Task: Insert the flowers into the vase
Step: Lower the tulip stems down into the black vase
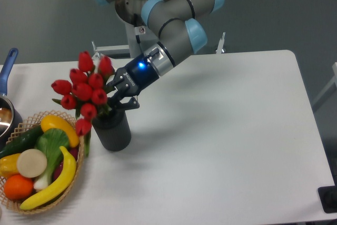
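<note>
**Tulip bunch lowered into the ribbed vase**

The white surface [221, 140] is seen carrying most of the scene. Above its left half the arm [176, 30] is angled down and leftward, ending in the gripper [117, 98] just above the vase. At the left edge a woven basket [79, 156] of fruit and vegetables is set just beside the vase, and a pot [6, 110] with a blue handle is partly cut off behind it.

The vase [113, 130] is stood upright on the surface. The flowers [84, 90] are leaned to the left over it, the stems appearing to enter the top hole, with one bud drooped low toward the basket. How deep the stems reach cannot be seen.

The jaws are pinched on the stems just below the buds, right over the rim.

The bunch is judged light but top-heavy, with stems and leaves likely to bend and splay; the buds would probably be crushed if squeezed. The stem bundle beneath the heads is judged the sound place to be held. The vase is judged heavy enough to be left standing, though a sideways pull on the stems could tip it.
</note>
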Controlling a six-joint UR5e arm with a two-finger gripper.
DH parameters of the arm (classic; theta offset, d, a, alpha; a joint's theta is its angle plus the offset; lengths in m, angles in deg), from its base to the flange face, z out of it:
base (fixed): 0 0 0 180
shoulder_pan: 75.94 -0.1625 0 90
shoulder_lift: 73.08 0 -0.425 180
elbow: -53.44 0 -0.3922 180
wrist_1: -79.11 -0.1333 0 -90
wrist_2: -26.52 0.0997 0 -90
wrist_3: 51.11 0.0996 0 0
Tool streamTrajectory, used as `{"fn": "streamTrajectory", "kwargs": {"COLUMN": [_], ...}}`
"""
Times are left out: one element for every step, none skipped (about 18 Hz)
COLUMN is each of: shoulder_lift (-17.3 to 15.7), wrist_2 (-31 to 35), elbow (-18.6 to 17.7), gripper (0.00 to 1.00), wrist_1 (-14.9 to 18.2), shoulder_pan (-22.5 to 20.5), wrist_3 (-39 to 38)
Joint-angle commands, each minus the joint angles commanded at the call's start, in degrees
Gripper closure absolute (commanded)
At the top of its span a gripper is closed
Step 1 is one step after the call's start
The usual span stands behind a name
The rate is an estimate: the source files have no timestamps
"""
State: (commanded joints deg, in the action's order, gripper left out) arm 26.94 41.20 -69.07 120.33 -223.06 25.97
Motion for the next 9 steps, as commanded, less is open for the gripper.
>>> {"fn": "streamTrajectory", "kwargs": {"shoulder_lift": [0.00,-0.09,-0.18,-0.26,-0.26,-0.26,-0.26,-0.26,-0.35], "wrist_2": [0.00,0.09,0.70,1.31,1.41,1.41,1.49,1.49,1.49], "elbow": [-0.35,-0.62,-0.88,-0.88,-0.97,-0.97,-0.97,-1.06,-1.32], "gripper": [0.24,0.21,0.16,0.11,0.05,0.01,0.01,0.01,0.00], "wrist_1": [0.00,0.00,-0.09,-0.09,0.00,0.00,0.00,0.00,0.00], "shoulder_pan": [-0.26,-0.35,-0.79,-0.97,-1.06,-1.23,-1.23,-1.41,-1.93], "wrist_3": [0.09,0.09,0.09,0.09,0.09,0.09,0.00,0.00,0.09]}}
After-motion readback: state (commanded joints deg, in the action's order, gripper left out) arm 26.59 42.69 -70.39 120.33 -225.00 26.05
